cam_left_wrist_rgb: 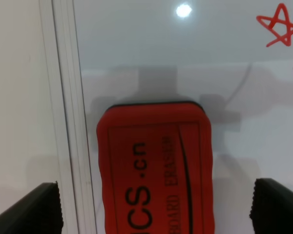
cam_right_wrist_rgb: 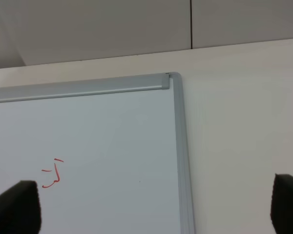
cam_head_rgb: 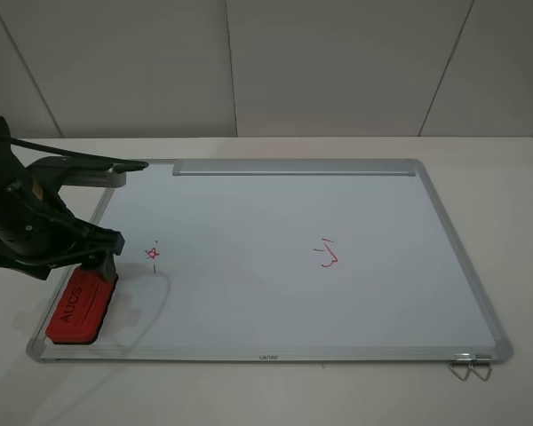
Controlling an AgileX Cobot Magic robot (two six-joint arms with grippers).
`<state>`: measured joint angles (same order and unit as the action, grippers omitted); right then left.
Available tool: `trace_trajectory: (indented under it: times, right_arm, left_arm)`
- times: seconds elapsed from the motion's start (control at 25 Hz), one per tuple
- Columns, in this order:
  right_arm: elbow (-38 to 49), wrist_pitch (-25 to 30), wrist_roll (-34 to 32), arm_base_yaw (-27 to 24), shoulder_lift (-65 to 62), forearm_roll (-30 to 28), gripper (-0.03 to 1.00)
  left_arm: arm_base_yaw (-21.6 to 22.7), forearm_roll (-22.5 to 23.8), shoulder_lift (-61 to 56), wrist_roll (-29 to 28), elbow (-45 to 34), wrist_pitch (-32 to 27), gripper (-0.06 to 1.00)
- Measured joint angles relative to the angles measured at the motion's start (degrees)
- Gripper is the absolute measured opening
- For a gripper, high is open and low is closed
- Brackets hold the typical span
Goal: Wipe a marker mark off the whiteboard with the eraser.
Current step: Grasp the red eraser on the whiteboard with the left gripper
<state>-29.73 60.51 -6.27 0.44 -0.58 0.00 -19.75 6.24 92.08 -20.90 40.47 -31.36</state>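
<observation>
**Grasp stage.** The whiteboard [cam_head_rgb: 275,302] lay flat on the worktop [cam_head_rgb: 502,177] beneath the left gripper [cam_head_rgb: 96,263]. Its jaws stood open on either side of the eraser [cam_head_rgb: 82,306], touching nothing. The next move likely called for closing on the block, then sliding it to the mark [cam_head_rgb: 153,254] just beyond the gripper. The eraser was red and round-cornered, with a dark base and dark lettering. The mark was a tiny red star. The right gripper [cam_right_wrist_rgb: 156,207] hung open and empty.
</observation>
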Motion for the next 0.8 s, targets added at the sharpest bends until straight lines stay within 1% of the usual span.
trace_trajectory:
  times: [0.8]
  right_arm:
    - [0.0, 0.0, 0.0, 0.0, 0.0, 0.0, 0.83]
  left_arm:
    - [0.0, -1.6, 7.1, -0.1, -1.3, 6.9, 0.78]
